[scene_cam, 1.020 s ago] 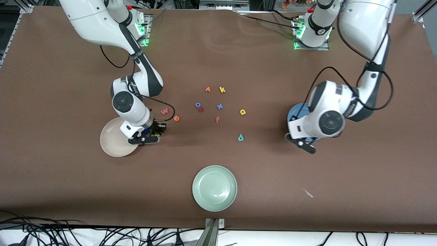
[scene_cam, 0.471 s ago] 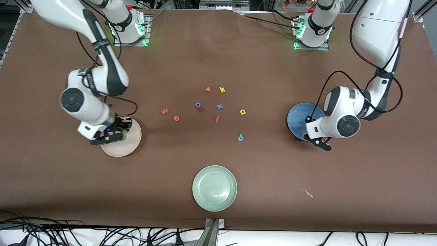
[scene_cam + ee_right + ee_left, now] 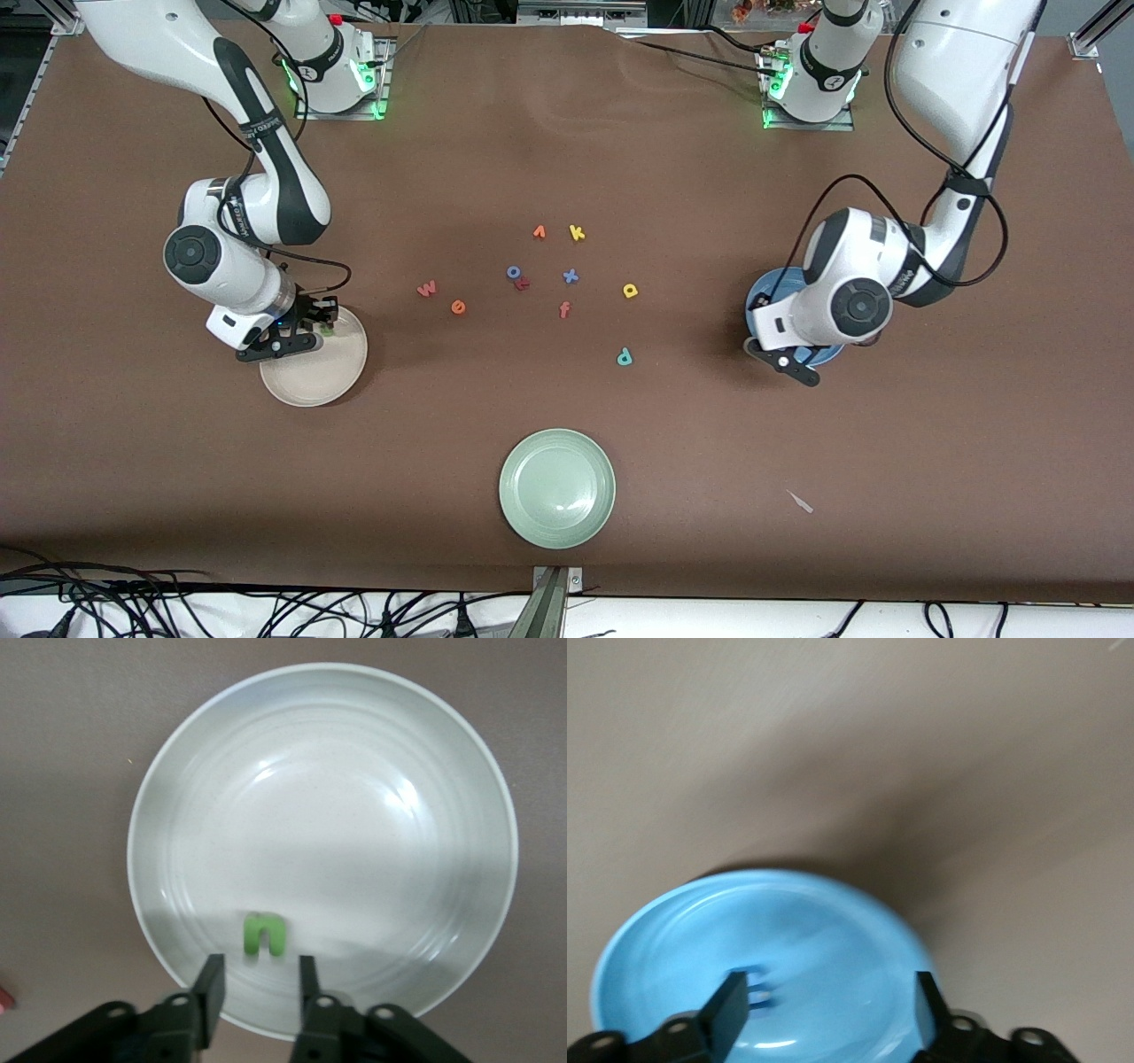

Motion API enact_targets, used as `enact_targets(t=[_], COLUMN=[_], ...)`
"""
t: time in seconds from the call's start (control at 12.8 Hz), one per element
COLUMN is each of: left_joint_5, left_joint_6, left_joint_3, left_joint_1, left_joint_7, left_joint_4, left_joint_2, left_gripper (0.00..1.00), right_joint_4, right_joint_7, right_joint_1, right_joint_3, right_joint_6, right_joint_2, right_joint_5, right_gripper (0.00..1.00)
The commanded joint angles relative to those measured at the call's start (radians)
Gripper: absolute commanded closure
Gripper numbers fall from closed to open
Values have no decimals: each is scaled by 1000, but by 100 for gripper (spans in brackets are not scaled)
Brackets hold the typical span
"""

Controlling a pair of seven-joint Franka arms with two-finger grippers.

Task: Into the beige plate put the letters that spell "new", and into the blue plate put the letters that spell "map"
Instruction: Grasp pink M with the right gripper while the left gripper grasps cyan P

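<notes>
The green n (image 3: 264,935) is seen in the beige plate (image 3: 461,797) under the right gripper (image 3: 259,985), fingers parted; the left gripper (image 3: 831,1014) is held spread wide over the blue plate (image 3: 673,921).

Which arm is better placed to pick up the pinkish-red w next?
The right arm. Its tool is open over the beige plate, where the green n lies, and the w is close by. The left tool is over the blue plate.
</notes>
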Motion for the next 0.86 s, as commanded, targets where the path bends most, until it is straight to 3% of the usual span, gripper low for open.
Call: enact_targets(t=[0.0,0.24,0.47,0.78], left_joint_5=[31,10,-1,-23], left_joint_6=[-7,-5,-2,4], left_joint_3=[-31,-31,-31,-31], left_joint_1=[-49,-117,-152,-229], left_joint_7=[-217,-449,-674,-918], left_joint_4=[66,279,397,558], left_joint_2=[12,152,262,390], left_gripper=[0,0,1,2], right_joint_4=[-12,-10,-39,-142], right_joint_7=[63,228,387,517], right_joint_1=[1,4,11,23], right_joint_3=[33,93,171,213], right_joint_6=[11,9,29,167], right_joint_2=[-21,-20,-21,-24], right_joint_5=[-9,-10,-12,-12], right_gripper=[33,32,27,26])
